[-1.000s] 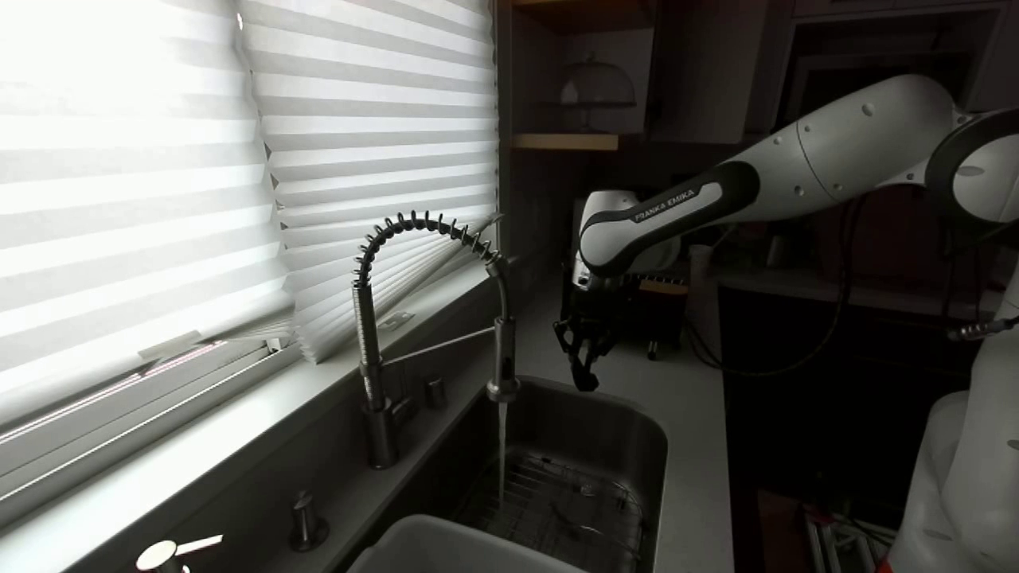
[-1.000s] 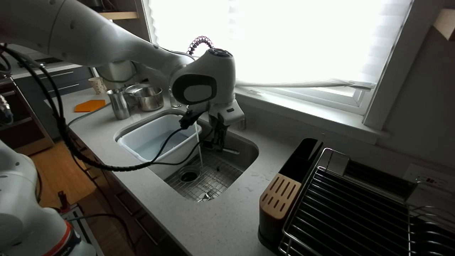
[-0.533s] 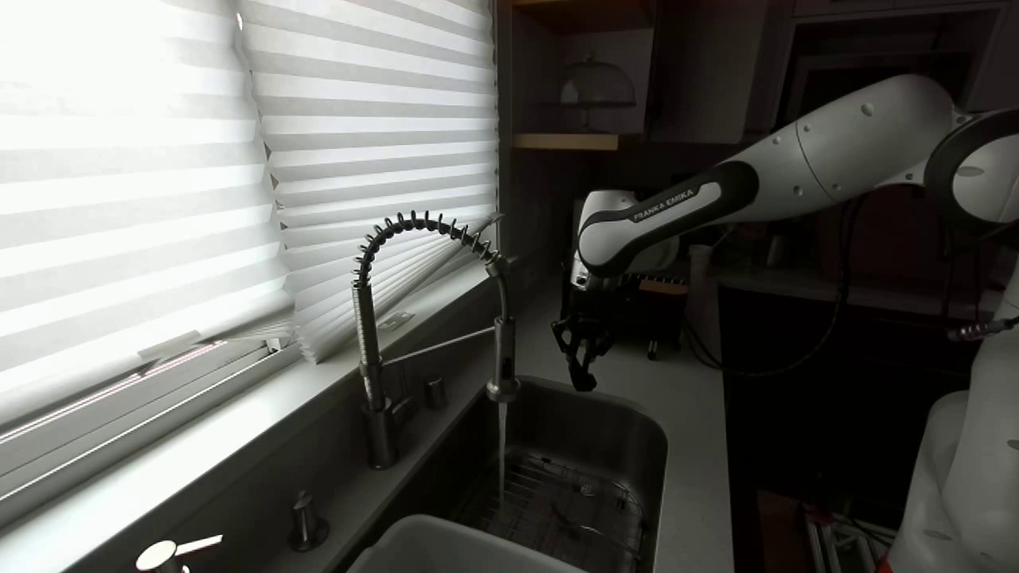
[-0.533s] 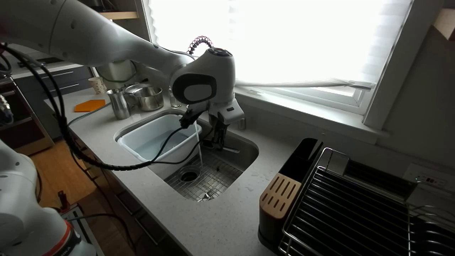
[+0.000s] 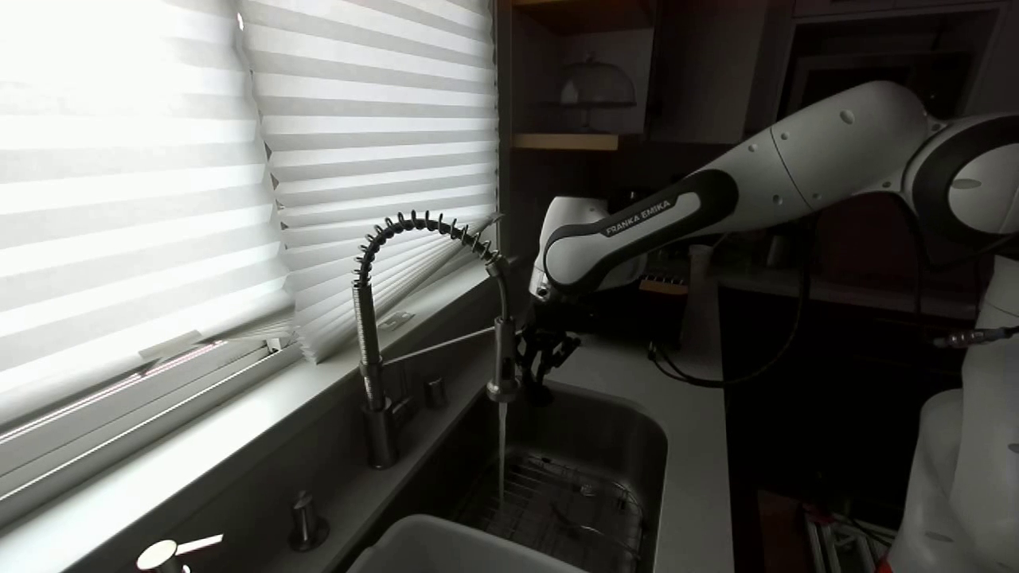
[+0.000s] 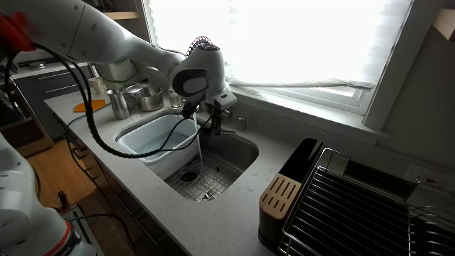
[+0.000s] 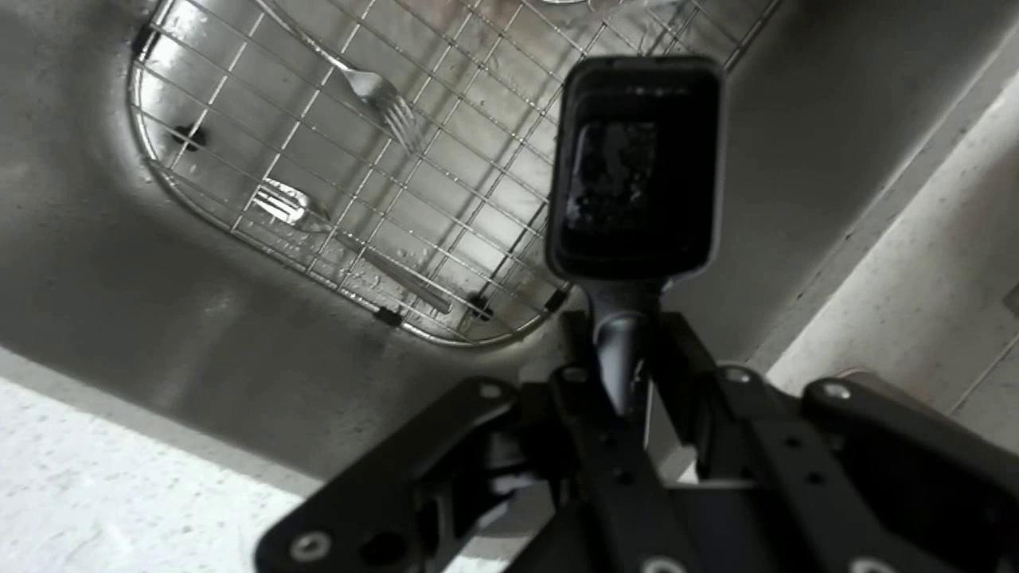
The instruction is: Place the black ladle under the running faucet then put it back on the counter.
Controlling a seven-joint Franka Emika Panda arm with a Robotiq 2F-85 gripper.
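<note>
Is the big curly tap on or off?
On. A thin stream of water falls from the faucet into the sink; the stream shows in both exterior views.
</note>
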